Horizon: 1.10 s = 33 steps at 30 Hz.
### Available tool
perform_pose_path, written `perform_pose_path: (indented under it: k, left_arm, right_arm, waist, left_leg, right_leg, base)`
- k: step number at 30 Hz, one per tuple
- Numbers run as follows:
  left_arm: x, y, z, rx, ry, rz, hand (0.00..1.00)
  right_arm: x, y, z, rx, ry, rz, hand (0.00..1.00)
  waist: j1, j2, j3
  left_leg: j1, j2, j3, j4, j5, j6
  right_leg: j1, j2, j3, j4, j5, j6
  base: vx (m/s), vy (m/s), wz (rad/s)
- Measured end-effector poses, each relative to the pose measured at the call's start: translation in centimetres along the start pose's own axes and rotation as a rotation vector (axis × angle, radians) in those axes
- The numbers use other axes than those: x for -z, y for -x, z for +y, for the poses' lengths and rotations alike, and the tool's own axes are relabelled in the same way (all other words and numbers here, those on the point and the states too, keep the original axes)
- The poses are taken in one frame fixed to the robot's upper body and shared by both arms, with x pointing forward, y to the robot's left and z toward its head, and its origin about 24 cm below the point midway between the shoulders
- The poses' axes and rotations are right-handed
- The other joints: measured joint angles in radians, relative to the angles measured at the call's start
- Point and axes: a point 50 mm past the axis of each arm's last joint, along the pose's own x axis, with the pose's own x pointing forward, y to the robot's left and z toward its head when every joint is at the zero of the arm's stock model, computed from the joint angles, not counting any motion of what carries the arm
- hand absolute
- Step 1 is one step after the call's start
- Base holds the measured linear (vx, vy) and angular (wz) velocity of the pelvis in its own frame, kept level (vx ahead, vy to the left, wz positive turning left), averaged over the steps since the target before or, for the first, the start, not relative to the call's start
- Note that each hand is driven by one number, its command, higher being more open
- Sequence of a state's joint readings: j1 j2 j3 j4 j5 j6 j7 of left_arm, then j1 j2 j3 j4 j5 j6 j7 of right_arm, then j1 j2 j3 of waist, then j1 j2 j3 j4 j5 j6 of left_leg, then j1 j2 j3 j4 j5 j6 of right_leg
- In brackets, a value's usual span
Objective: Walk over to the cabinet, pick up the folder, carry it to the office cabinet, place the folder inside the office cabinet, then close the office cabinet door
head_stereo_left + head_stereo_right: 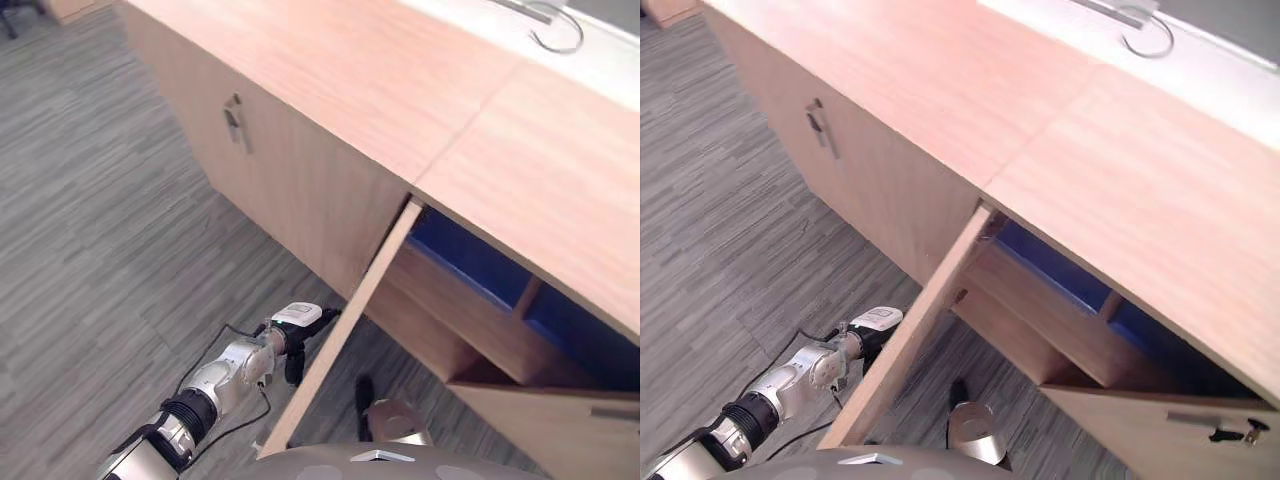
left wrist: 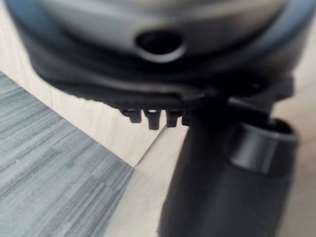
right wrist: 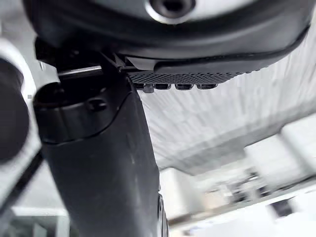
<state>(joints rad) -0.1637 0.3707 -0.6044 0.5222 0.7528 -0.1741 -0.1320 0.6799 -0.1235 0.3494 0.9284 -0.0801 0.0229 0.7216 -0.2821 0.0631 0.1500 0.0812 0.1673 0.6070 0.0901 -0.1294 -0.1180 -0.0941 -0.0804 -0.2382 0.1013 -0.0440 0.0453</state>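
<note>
The light wooden office cabinet (image 1: 520,170) stands with one door (image 1: 345,335) swung out towards me. Inside, on the upper shelf, the blue folder (image 1: 465,262) lies along the back, partly hidden under the cabinet top. My left hand (image 1: 298,338) is low on the outer face of that open door, its white-covered back up and its dark fingers straight against the wood; the left wrist view shows the hand (image 2: 217,187) close to the panel. My right hand (image 3: 98,163) hangs relaxed over the carpet and holds nothing.
A closed door (image 1: 1170,440) with a handle and key lies at the lower right. To the left is a closed cabinet door with a metal handle (image 1: 235,122). A white ledge with a cable (image 1: 555,30) runs behind the top. Grey carpet (image 1: 90,200) covers the floor.
</note>
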Motion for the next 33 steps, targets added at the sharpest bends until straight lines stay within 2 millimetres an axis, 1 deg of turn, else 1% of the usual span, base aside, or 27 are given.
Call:
perform_pose_path:
  k: [1, 4, 5, 8, 9, 13, 15, 16, 17, 18, 19, 20, 21, 22, 23, 24, 25, 26, 27, 28, 29, 30, 31, 32, 33]
  left_arm:
    - [0.1, 0.1, -0.1, 0.001, 0.005, 0.003, 1.00]
    - [0.2, 0.1, -0.1, -0.004, 0.015, 0.008, 1.00]
    - [0.3, 0.2, 0.0, -0.008, 0.021, 0.010, 1.00]
    - [0.4, 0.2, 0.2, -0.022, 0.045, 0.013, 1.00]
    - [0.4, 0.2, 0.1, -0.030, 0.061, 0.013, 1.00]
    - [0.2, -0.1, 0.1, -0.043, 0.080, 0.013, 1.00]
    - [0.2, -0.3, -0.1, -0.047, 0.099, 0.020, 1.00]
    - [0.2, -0.5, -0.1, -0.049, 0.111, 0.022, 1.00]
    - [0.1, -0.7, -0.1, -0.052, 0.129, 0.022, 1.00]
    - [-0.1, -0.9, 0.0, -0.064, 0.135, 0.022, 1.00]
    - [-0.4, -1.0, 0.1, -0.070, 0.140, 0.016, 1.00]
    - [-0.7, -1.3, 0.1, -0.077, 0.152, 0.017, 1.00]
    - [-1.1, -1.4, 0.2, -0.084, 0.167, 0.009, 1.00]
    - [-1.3, -1.4, 0.5, -0.095, 0.165, 0.004, 1.00]
    - [-1.2, -1.4, 0.8, -0.105, 0.166, 0.005, 1.00]
    - [-1.0, -1.3, 1.0, -0.112, 0.172, 0.015, 1.00]
    - [-0.6, -1.3, 1.2, -0.124, 0.209, 0.029, 1.00]
    - [-0.5, -1.2, 1.0, -0.121, 0.228, 0.033, 1.00]
    - [-0.4, -1.1, 1.1, -0.118, 0.243, 0.031, 1.00]
    - [-0.5, -1.1, 1.0, -0.109, 0.260, 0.027, 1.00]
    - [-0.4, -0.9, 0.9, -0.107, 0.261, 0.028, 1.00]
    - [-0.3, -0.5, 0.6, -0.109, 0.269, 0.028, 1.00]
    - [-0.3, -0.3, 0.5, -0.113, 0.275, 0.029, 1.00]
    - [-0.1, 0.1, 0.3, -0.117, 0.292, 0.034, 1.00]
    - [0.2, 0.2, 0.2, -0.119, 0.313, 0.039, 1.00]
  right_arm:
    - [0.7, 0.4, -0.5, 0.043, -0.138, -0.035, 1.00]
    - [1.6, 0.9, -1.3, 0.127, -0.366, -0.098, 1.00]
    - [1.6, 1.0, -1.4, 0.143, -0.395, -0.104, 1.00]
    - [1.5, 0.7, -1.2, 0.137, -0.411, -0.114, 1.00]
    - [1.5, 0.6, -1.0, 0.130, -0.414, -0.110, 1.00]
    - [1.1, 0.2, -1.0, 0.108, -0.385, -0.085, 1.00]
    - [-0.5, 0.0, -1.3, 0.087, -0.292, -0.052, 1.00]
    - [-1.0, -0.2, -1.3, 0.081, -0.241, -0.048, 1.00]
    - [-1.9, -0.2, -1.3, 0.073, -0.164, -0.045, 1.00]
    - [-2.9, -0.3, -1.5, 0.053, -0.103, -0.040, 1.00]
    - [-3.3, -0.3, -1.6, 0.045, -0.082, -0.034, 1.00]
    - [-3.6, -0.1, -1.9, 0.039, -0.075, -0.018, 1.00]
    - [-3.6, 0.3, -2.3, 0.050, -0.069, -0.010, 1.00]
    - [-3.2, 0.8, -2.8, 0.063, -0.065, 0.008, 1.00]
    - [-3.1, 0.9, -3.0, 0.064, -0.058, 0.019, 1.00]
    - [-3.1, 1.0, -3.1, 0.068, -0.050, 0.034, 1.00]
    - [-2.8, 1.2, -3.3, 0.064, -0.021, 0.071, 1.00]
    - [-2.4, 1.3, -3.2, 0.054, 0.021, 0.116, 1.00]
    - [-2.4, 1.3, -3.2, 0.041, 0.057, 0.145, 1.00]
    - [-2.4, 1.3, -3.1, 0.028, 0.112, 0.186, 1.00]
    - [-2.5, 1.2, -3.2, 0.022, 0.145, 0.207, 1.00]
    - [-2.9, 1.2, -3.3, 0.013, 0.208, 0.240, 1.00]
    - [-3.2, 1.2, -3.3, 0.008, 0.235, 0.250, 1.00]
    - [-4.0, 1.3, -3.5, 0.002, 0.300, 0.267, 1.00]
    - [-4.9, 1.2, -3.6, -0.007, 0.355, 0.274, 1.00]
  waist:
    - [-0.008, 0.004, -0.003]
    - [-0.010, -0.001, 0.000]
    - [-0.010, -0.005, 0.002]
    - [-0.004, -0.014, 0.005]
    - [0.000, -0.013, 0.005]
    - [-0.005, -0.008, 0.006]
    - [0.003, -0.004, 0.013]
    - [0.004, -0.004, 0.014]
    - [0.012, 0.000, 0.018]
    - [0.016, 0.005, 0.023]
    - [0.025, 0.004, 0.029]
    - [0.051, 0.020, 0.028]
    - [0.071, 0.036, 0.031]
    - [0.080, 0.050, 0.029]
    - [0.080, 0.052, 0.030]
    - [0.078, 0.044, 0.034]
    - [0.078, 0.040, 0.037]
    - [0.081, 0.034, 0.035]
    - [0.083, 0.032, 0.037]
    - [0.086, 0.030, 0.040]
    - [0.088, 0.029, 0.041]
    - [0.085, 0.028, 0.041]
    - [0.086, 0.027, 0.042]
    - [0.087, 0.024, 0.045]
    - [0.089, 0.021, 0.049]
  left_leg:
    - [0.002, 0.002, 0.007, 0.008, -0.003, -0.004]
    - [0.013, 0.001, 0.020, 0.012, -0.006, -0.005]
    - [0.013, 0.000, 0.019, 0.011, -0.008, -0.005]
    - [0.010, -0.003, 0.011, 0.011, -0.008, -0.006]
    - [0.008, -0.003, 0.004, 0.012, -0.008, -0.006]
    - [-0.022, 0.007, -0.040, 0.052, -0.012, -0.004]
    - [-0.071, 0.042, -0.078, 0.177, -0.046, 0.004]
    - [-0.085, 0.047, -0.102, 0.210, -0.050, 0.010]
    - [-0.110, 0.051, -0.162, 0.257, -0.054, 0.018]
    - [-0.147, 0.047, -0.272, 0.310, -0.060, 0.027]
    - [-0.169, 0.031, -0.371, 0.327, -0.077, 0.040]
    - [-0.174, -0.004, -0.527, 0.314, -0.109, 0.045]
    - [-0.157, -0.019, -0.617, 0.277, -0.120, 0.037]
    - [-0.126, -0.016, -0.642, 0.217, -0.145, 0.013]
    - [-0.119, -0.017, -0.640, 0.198, -0.158, 0.000]
    - [-0.116, -0.027, -0.626, 0.197, -0.156, 0.008]
    - [-0.109, -0.041, -0.598, 0.191, -0.154, 0.011]
    - [-0.109, -0.054, -0.573, 0.184, -0.154, 0.013]
    - [-0.110, -0.060, -0.559, 0.182, -0.153, 0.015]
    - [-0.110, -0.076, -0.538, 0.183, -0.152, 0.025]
    - [-0.110, -0.081, -0.525, 0.183, -0.152, 0.031]
    - [-0.109, -0.092, -0.501, 0.185, -0.154, 0.039]
    - [-0.108, -0.098, -0.486, 0.187, -0.154, 0.046]
    - [-0.109, -0.112, -0.458, 0.189, -0.156, 0.063]
    - [-0.112, -0.123, -0.422, 0.203, -0.162, 0.079]
  right_leg:
    - [0.000, 0.001, 0.006, 0.000, 0.000, 0.000]
    - [0.000, 0.002, 0.024, 0.001, 0.007, -0.001]
    - [0.000, 0.001, 0.023, 0.001, 0.010, 0.001]
    - [0.000, -0.002, 0.022, 0.000, 0.012, 0.004]
    - [0.001, -0.003, 0.019, 0.000, 0.011, 0.003]
    - [0.003, -0.009, -0.009, 0.011, 0.006, -0.003]
    - [-0.003, -0.005, -0.013, 0.041, -0.009, -0.014]
    - [-0.002, -0.005, -0.012, 0.045, -0.010, -0.016]
    - [-0.003, -0.003, -0.009, 0.051, -0.011, -0.017]
    - [-0.005, -0.001, -0.002, 0.055, -0.012, -0.019]
    - [-0.012, 0.002, 0.009, 0.053, -0.014, -0.022]
    - [-0.028, 0.013, 0.046, 0.055, -0.013, -0.022]
    - [-0.047, 0.031, 0.084, 0.060, -0.007, -0.014]
    - [-0.074, 0.047, 0.121, 0.075, 0.001, -0.006]
    - [-0.086, 0.049, 0.134, 0.080, 0.007, -0.001]
    - [-0.092, 0.048, 0.152, 0.083, 0.014, 0.008]
    - [-0.099, 0.043, 0.188, 0.073, 0.038, 0.022]
    - [-0.107, 0.037, 0.217, 0.053, 0.063, 0.028]
    - [-0.111, 0.031, 0.233, 0.039, 0.080, 0.032]
    - [-0.116, 0.026, 0.258, 0.019, 0.100, 0.039]
    - [-0.118, 0.023, 0.272, 0.010, 0.110, 0.043]
    - [-0.124, 0.019, 0.298, -0.007, 0.133, 0.049]
    - [-0.128, 0.017, 0.314, -0.015, 0.143, 0.053]
    - [-0.138, 0.012, 0.345, -0.033, 0.169, 0.060]
    - [-0.145, 0.006, 0.354, -0.055, 0.201, 0.057]
  base:
    - [-0.02, -0.016, -0.24]
    - [-0.05, -0.001, -0.15]
    - [-0.09, 0.010, -0.02]
    - [-0.11, 0.006, 0.05]
    - [-0.11, -0.006, 0.12]
    - [-0.10, -0.021, 0.24]
    - [-0.10, -0.047, 0.14]
    - [-0.11, -0.053, 0.06]
    - [-0.11, -0.038, 0.03]
    - [-0.12, -0.025, -0.06]
    - [-0.16, 0.054, -0.36]
    - [-0.15, 0.099, -0.78]
    - [-0.14, 0.112, -1.14]
    - [-0.09, 0.110, -0.98]
    - [-0.07, 0.094, -0.70]
    - [-0.09, 0.111, -0.54]
    - [-0.08, 0.117, -0.67]
    - [-0.09, 0.148, -0.67]
    - [-0.07, 0.183, -0.62]
    - [-0.04, 0.160, -0.47]
    - [-0.04, 0.173, -0.57]
    - [-0.02, 0.139, -0.51]
    - [-0.03, 0.162, -0.73]
    - [-0.04, 0.131, -0.81]
    - [-0.07, 0.144, -0.85]
